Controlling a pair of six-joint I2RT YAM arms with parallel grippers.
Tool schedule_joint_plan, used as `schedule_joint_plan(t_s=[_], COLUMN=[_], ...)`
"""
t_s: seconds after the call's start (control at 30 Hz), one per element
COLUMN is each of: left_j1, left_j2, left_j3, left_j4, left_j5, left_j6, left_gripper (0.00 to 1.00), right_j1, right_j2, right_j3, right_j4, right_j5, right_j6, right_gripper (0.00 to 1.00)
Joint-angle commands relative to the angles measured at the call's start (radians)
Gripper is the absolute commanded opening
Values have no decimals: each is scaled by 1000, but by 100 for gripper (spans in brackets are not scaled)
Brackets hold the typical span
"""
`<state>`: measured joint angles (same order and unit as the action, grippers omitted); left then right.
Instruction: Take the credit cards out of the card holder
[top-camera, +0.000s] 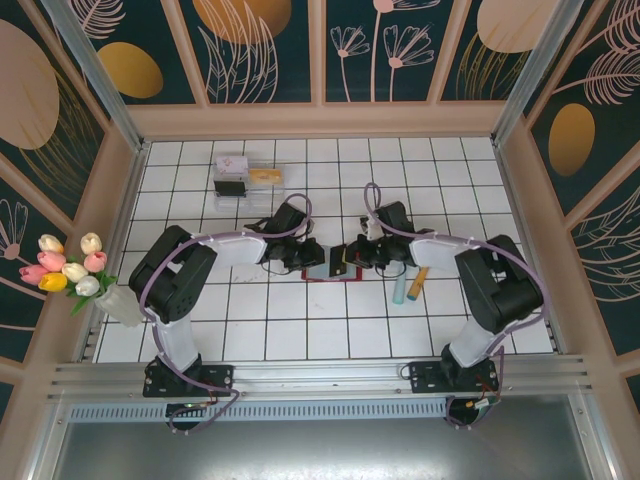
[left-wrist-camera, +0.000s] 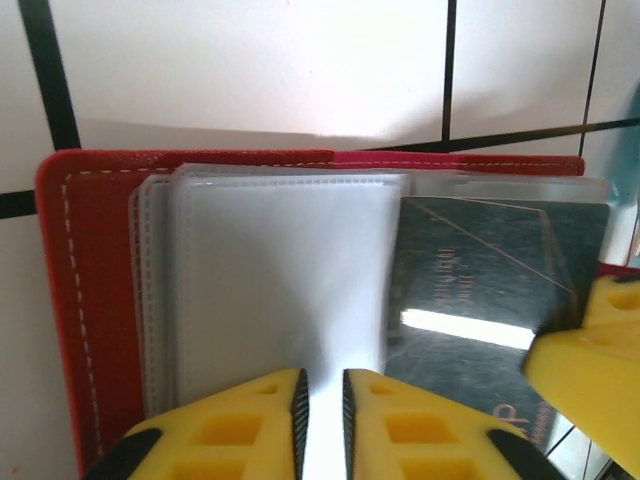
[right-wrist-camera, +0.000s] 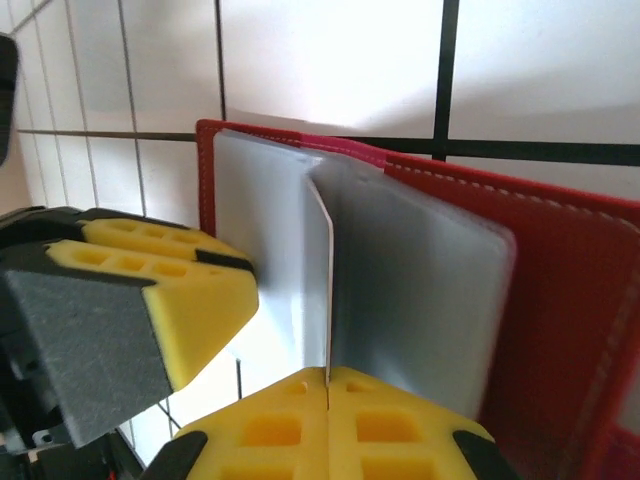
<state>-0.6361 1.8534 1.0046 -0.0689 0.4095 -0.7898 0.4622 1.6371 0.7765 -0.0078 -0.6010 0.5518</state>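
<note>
Right gripper (right-wrist-camera: 328, 385) clenched on thin grey sheet (right-wrist-camera: 320, 270), sleeve or card unclear. Left gripper (left-wrist-camera: 322, 400) slightly parted over holder (left-wrist-camera: 90, 300): unpinned, holder may lift with pull.

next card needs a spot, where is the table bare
Bare tiles: the near strip between the left arm and right arm, and the far right corner beyond the right arm. The clear box takes the far left. The centre is crowded: left tool and right tool meet over the card holder, with a light blue stick and a yellow tube just right of it.

card holder (right-wrist-camera: 575, 300) cut by frame edge, dark card (left-wrist-camera: 480, 265) print unreadable
</note>
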Motion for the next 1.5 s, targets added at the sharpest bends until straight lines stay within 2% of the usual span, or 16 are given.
schedule_joint_plan(t_s=[0.0, 0.23, 0.47, 0.57, 0.67, 0.87, 1.07, 1.13, 1.33, 1.47], left_j1=[3, 5, 4, 6, 4, 6, 6, 6, 6, 6], left_j2=[-45, -157, -313, -368, -400, -424, -402, -404, -430, -438], left_j3=[22, 93, 62, 23, 6, 8, 19, 17, 17, 63], left_j4=[-41, -14, 56, 121, 175, 221, 277, 313, 398, 334], left_j5=[-43, -90, -118, -84, -14, 58, 122, 144, 214, 229], left_j6=[-3, -52, -132, -159, -160, -160, -172, -185, -201, -140], left_gripper=[26, 45, 72, 76, 75, 63, 35, 27, 12, 0], right_j1=[-16, -64, -112, -118, -118, -117, -117, -117, -118, -118], right_j2=[-85, -234, -326, -344, -349, -345, -343, -343, -345, -341], right_j3=[-40, -116, -118, -121, -123, -126, -119, -108, -91, -70], right_j4=[-12, 164, 338, 443, 557, 709, 784, 773, 748, 706], right_j5=[-2, -143, -257, -285, -324, -360, -383, -388, -405, -407], right_j6=[-32, 37, 153, 216, 290, 410, 473, 467, 439, 415], right_gripper=[2, 0, 0, 0, 0, 0, 0, 0, 0, 1])
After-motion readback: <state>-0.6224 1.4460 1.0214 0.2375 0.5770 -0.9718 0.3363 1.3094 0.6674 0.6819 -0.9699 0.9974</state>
